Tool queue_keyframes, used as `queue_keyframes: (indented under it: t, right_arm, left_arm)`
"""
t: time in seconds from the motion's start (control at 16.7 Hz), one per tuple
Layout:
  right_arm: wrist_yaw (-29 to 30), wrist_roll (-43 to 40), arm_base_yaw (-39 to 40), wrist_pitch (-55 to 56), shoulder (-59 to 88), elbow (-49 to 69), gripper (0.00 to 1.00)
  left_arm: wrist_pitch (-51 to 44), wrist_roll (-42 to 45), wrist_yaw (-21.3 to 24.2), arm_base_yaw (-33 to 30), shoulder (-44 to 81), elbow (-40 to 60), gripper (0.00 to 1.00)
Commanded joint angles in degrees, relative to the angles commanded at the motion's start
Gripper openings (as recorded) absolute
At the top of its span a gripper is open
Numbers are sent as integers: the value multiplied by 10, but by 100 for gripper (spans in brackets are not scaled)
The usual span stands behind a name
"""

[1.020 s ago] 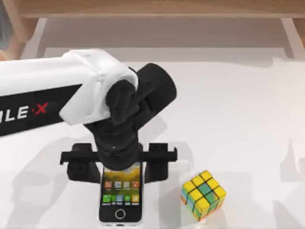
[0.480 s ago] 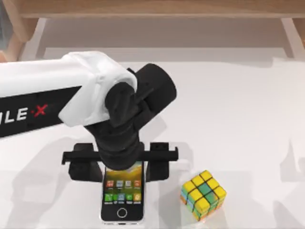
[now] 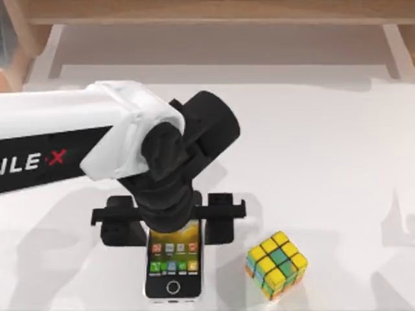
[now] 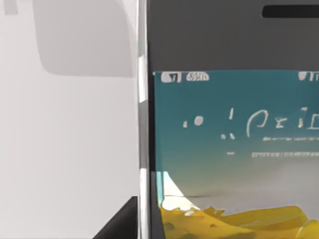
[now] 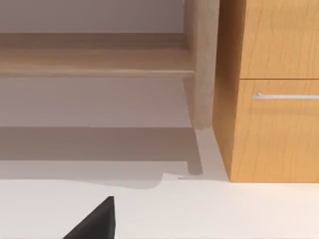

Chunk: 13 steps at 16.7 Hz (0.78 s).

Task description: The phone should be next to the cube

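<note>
The phone (image 3: 172,269) lies flat near the table's front edge, its lit screen with app icons and round home button facing up. My left gripper (image 3: 172,228) reaches down over its far end, one black finger on each long side, shut on the phone. In the left wrist view the phone (image 4: 229,149) is seen very close, with white table beside it. The cube (image 3: 277,264), mostly yellow with green, orange and blue tiles, sits to the phone's right with a small gap between them. A dark part of my right gripper (image 5: 94,221) shows in the right wrist view, parked away from the work.
The white table (image 3: 324,162) stretches free to the right and behind the cube. A wooden shelf (image 3: 207,13) runs along the back. A wooden cabinet with a drawer handle (image 5: 279,94) stands on the table in the right wrist view.
My left gripper has slid to the right, taking the phone with it, closer to the cube. The cube has not moved.
</note>
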Motion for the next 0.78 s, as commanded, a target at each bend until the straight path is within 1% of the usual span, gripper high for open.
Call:
queue_keyframes:
  t: [0.42, 0.78]
  right_arm:
    - [0, 0, 0, 0, 0, 0, 100]
    - [0, 0, 0, 0, 0, 0, 100]
  left_arm:
    - [41, -1, 0, -1, 25, -29, 0]
    - [49, -1, -1, -1, 44, -46, 0]
